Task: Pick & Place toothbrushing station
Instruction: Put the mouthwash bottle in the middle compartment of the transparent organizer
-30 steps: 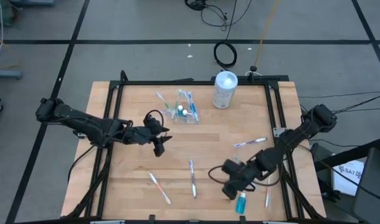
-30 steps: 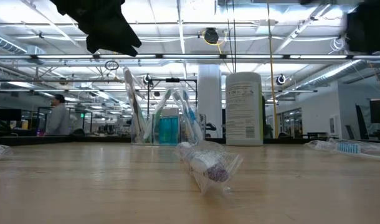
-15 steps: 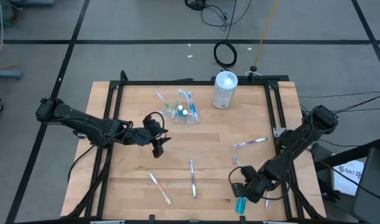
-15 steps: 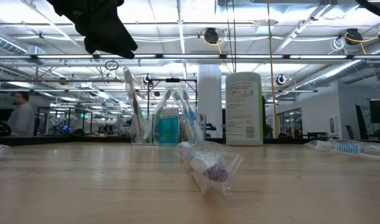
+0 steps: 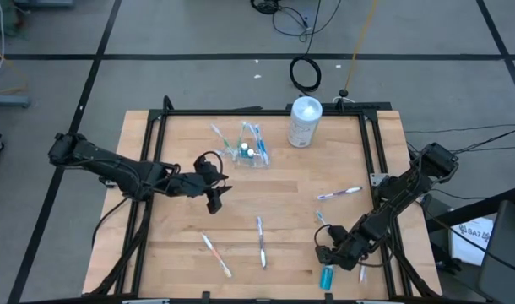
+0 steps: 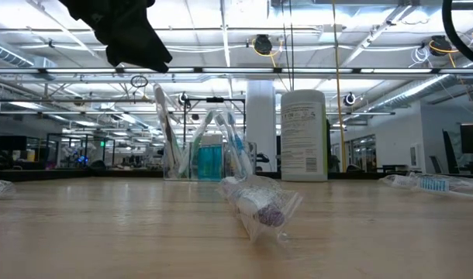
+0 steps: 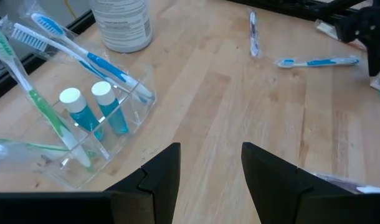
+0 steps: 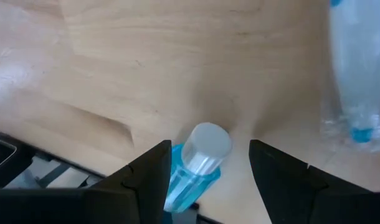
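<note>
A small blue toothpaste tube with a white cap lies on the wood near the table's near right edge. My right gripper is open and points down over it, one finger on either side of the cap end. The clear holder stands at the far middle with toothbrushes and two blue tubes upright in it. My left gripper is open and hangs above the table left of centre. Loose toothbrushes lie flat on the table.
A white lidded container stands at the far edge, right of the holder. A wrapped toothbrush lies close beside the right gripper, another near the low camera. A black frame rail borders the table.
My right gripper has gone down toward the toothpaste tube near the near right edge, shifting a little to the right, and has rolled about its wrist. Its arm has left the top right of the low view. It stays open.
</note>
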Robot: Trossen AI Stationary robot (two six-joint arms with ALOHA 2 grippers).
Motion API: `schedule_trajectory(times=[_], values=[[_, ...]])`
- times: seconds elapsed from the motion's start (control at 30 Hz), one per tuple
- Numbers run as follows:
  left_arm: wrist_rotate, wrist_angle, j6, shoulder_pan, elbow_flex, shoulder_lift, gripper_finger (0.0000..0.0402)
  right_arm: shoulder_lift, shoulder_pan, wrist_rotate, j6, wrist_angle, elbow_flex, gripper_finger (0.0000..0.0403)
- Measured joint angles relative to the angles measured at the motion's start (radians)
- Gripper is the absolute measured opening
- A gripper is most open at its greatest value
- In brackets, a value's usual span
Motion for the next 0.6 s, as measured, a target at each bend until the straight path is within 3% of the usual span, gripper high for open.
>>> schedule_trajectory(times=[0.6], values=[[-0.001,0.001,0.001,0.051,0.0,0.0,0.0177,0.01,0.002,0.038,0.014,0.048,-0.019,0.019]])
